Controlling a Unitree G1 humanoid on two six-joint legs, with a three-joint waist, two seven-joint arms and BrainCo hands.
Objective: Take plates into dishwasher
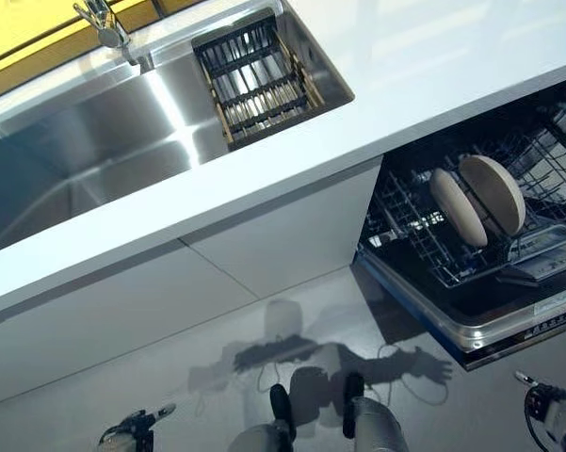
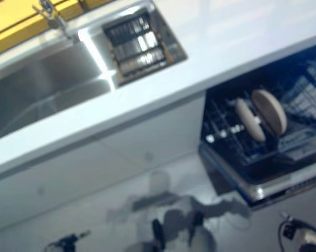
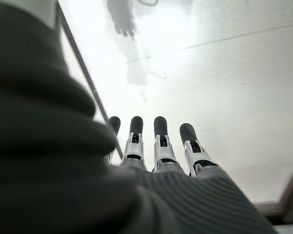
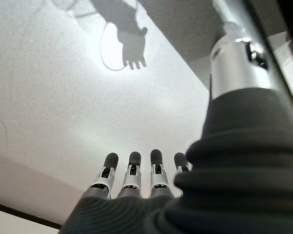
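White counter (image 1: 433,85) and steel sink (image 1: 85,141) hold no plate; both plates (image 1: 478,202) already stand in the dishwasher rack (image 1: 424,245), well above either hand. Left hand (image 3: 156,146) and right hand (image 4: 131,175) hang empty, fingers straight, so I judge the job done: push the rack in gently.

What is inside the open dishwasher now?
Two plates stand upright, side by side, in the dishwasher rack. The countertop covers the rack's rear part, so more there cannot be seen.

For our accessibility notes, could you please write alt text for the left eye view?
Two beige plates stand on edge in the rack of an open dishwasher under a white counter. To its left, a steel sink holds a dark drain basket beside the faucet. Both robot hands hang low, holding nothing.
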